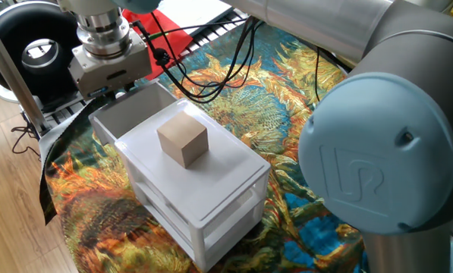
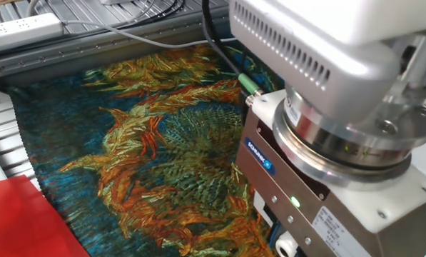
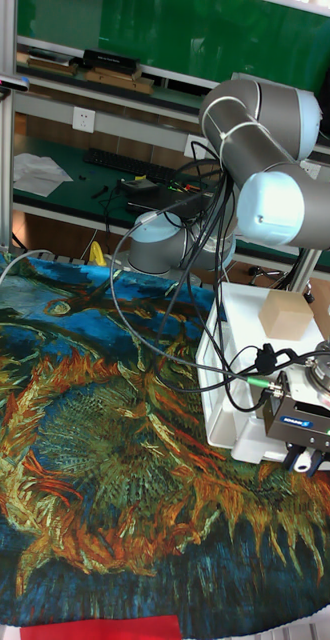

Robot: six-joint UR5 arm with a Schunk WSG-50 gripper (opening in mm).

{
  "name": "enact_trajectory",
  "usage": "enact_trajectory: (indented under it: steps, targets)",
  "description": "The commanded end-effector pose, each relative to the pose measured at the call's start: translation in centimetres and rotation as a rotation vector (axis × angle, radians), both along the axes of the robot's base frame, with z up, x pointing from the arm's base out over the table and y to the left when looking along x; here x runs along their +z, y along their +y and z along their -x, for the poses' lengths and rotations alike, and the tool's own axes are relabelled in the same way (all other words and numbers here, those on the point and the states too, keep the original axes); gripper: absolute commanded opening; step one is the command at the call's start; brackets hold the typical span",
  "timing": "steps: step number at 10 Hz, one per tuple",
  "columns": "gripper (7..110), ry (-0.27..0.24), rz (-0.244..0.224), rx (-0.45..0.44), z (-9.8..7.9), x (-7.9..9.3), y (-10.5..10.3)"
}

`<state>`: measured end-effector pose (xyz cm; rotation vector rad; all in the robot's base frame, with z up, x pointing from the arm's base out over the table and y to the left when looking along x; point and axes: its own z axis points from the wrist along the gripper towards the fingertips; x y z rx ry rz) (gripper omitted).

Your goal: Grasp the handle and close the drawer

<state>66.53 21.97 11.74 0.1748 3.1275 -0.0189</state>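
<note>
Jaws are seen only as short fingertips below the gripper [image 3: 307, 461] in the tall fixed view, and whether they are spread or pinched on the handle cannot be told. The gripper is held at the outer end of the drawer [image 1: 127, 108], the topmost tray of the white cabinet [image 1: 199, 199], which is shown pulled well out over the patterned cloth [image 1: 272, 91]. A tan wooden cube [image 1: 183, 140] is set loose on the cabinet's top.

A slip off the handle is judged the main risk if the grip is shallow; a skewed push could jam the thin-walled tray, or shove the light cabinet across the cloth and unsettle the cube. The handle itself shows between the fingertips in the tall fixed view, and the other fixed view is largely filled by the wrist.
</note>
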Motion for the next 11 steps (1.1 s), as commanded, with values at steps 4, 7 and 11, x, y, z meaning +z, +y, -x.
enact_trajectory:
  steps: [4, 7, 11]
  targets:
    - [7, 0.017, -0.006, -0.001, 0.63, 0.36, 0.29]
    - [7, 0.019, -0.003, 0.002, 0.87, 0.68, 0.15]
    - [7, 0.019, 0.0, 0.017, 1.2, 1.11, -0.08]
